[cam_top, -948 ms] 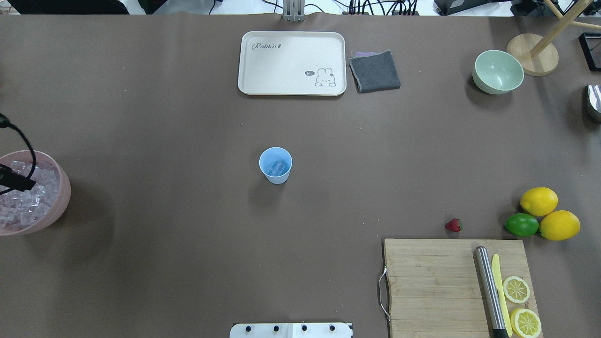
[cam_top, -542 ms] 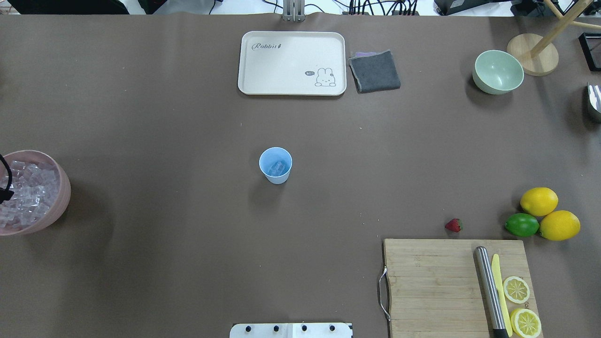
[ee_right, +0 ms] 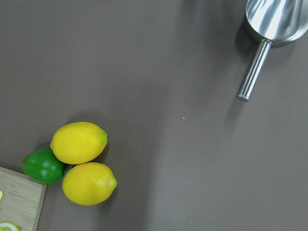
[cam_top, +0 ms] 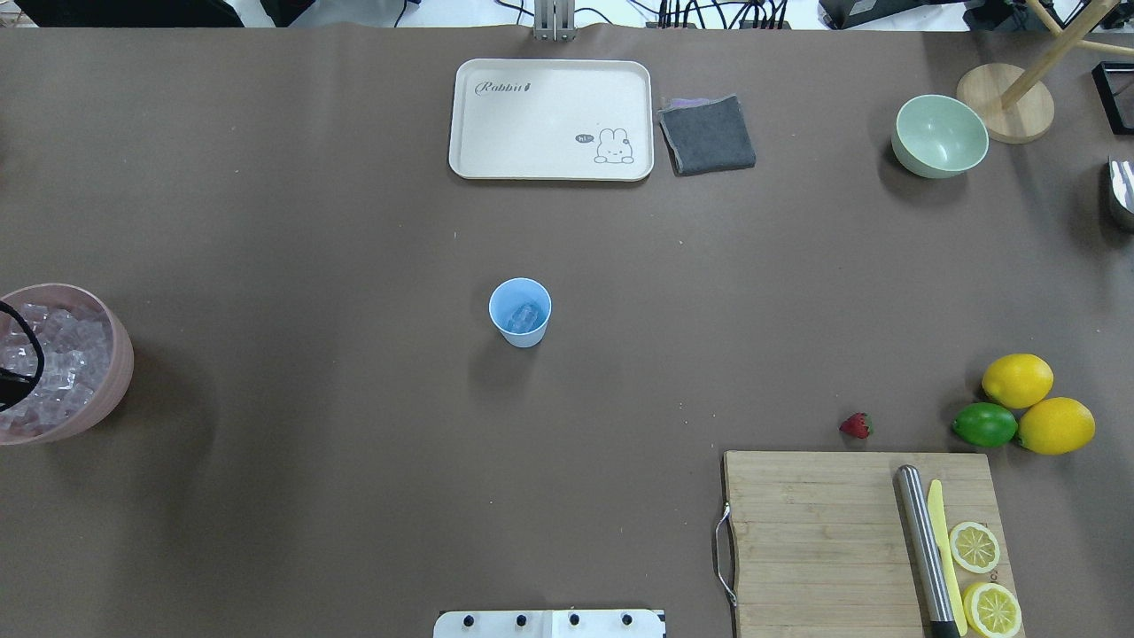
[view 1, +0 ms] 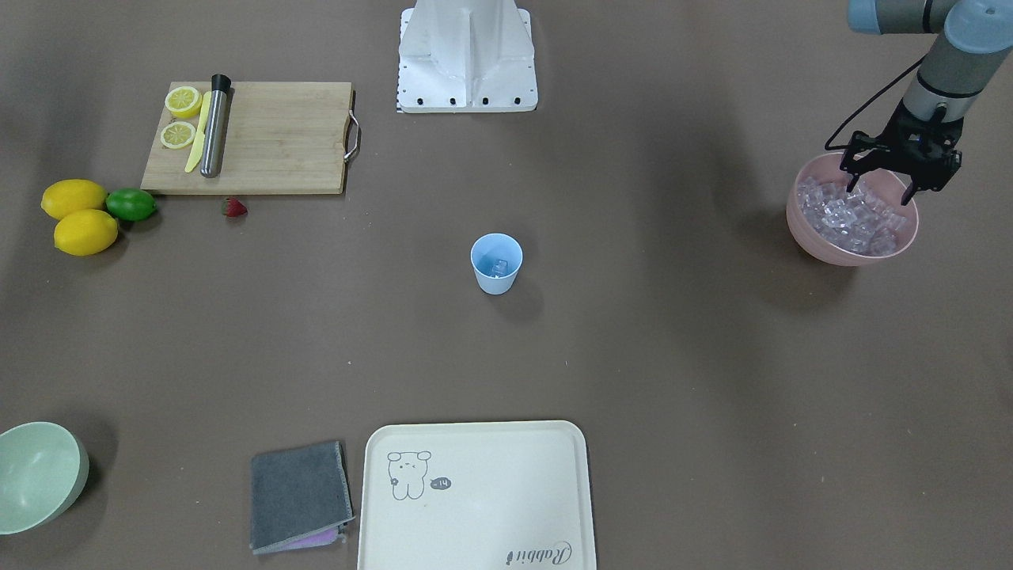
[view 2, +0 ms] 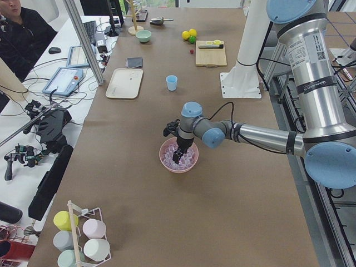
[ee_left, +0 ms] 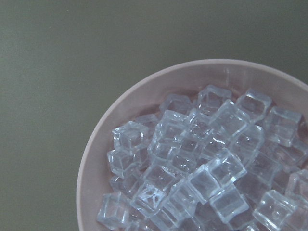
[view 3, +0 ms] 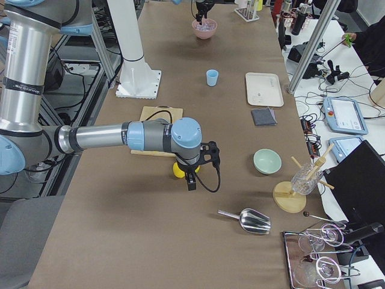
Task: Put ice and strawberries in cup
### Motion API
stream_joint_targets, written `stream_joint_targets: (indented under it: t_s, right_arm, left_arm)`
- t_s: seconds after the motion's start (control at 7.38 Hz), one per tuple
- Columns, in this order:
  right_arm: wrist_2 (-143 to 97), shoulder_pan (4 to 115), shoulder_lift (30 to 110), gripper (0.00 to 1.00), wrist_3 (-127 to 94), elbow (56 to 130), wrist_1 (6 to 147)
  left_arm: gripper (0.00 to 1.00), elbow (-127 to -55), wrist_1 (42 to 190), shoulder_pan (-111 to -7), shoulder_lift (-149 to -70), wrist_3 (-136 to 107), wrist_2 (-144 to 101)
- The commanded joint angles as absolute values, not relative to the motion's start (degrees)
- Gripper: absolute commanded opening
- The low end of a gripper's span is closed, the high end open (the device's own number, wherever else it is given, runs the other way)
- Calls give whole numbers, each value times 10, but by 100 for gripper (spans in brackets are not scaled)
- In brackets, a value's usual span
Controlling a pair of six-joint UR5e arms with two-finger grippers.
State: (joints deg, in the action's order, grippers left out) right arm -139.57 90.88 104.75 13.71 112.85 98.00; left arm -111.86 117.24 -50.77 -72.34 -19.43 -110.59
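The pale blue cup (cam_top: 520,312) stands mid-table with an ice cube (cam_top: 524,314) in it; it also shows in the front view (view 1: 496,264). The pink bowl (view 1: 799,229) at the robot's left edge is full of clear ice cubes (ee_left: 202,159). My left gripper (view 1: 878,192) is open, its fingertips spread just over the ice. The tiny red strawberry (cam_top: 856,425) lies on the table by the cutting board's far edge. My right gripper (view 3: 190,180) hangs above the lemons, far from the cup; I cannot tell whether it is open.
A wooden cutting board (cam_top: 850,540) holds a knife and lemon halves. Two lemons (ee_right: 79,142) and a lime (ee_right: 43,166) lie beside it. A metal scoop (ee_right: 276,19), mint bowl (cam_top: 939,135), cream tray (cam_top: 549,120) and grey cloth (cam_top: 707,133) lie farther off.
My left gripper has shifted left over the pink bowl, nearly out of the overhead view; only its cable still shows there. The cup and strawberry have not moved.
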Motion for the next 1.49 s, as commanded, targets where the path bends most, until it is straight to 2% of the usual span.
stream_joint_targets:
  t_s: [0.0,0.81,1.08,1.35]
  right_arm:
    - [-1396,909,1049,100,137,1129,980]
    - [-1396,909,1053,100,137,1129,981]
    - [-1397,909,1057,100,137,1129,981]
    - [-1397,909,1057,100,137,1130,981]
  left_arm:
    - [84,-1117,1172,-481,-722,-201,-1101]
    - [81,-1111,1172,-476,-718,-186,-1106]
    - [70,-1111,1172,-477,-715,-185,-1108]
    - [70,-1107,1173,-483,-713,-157,-1126]
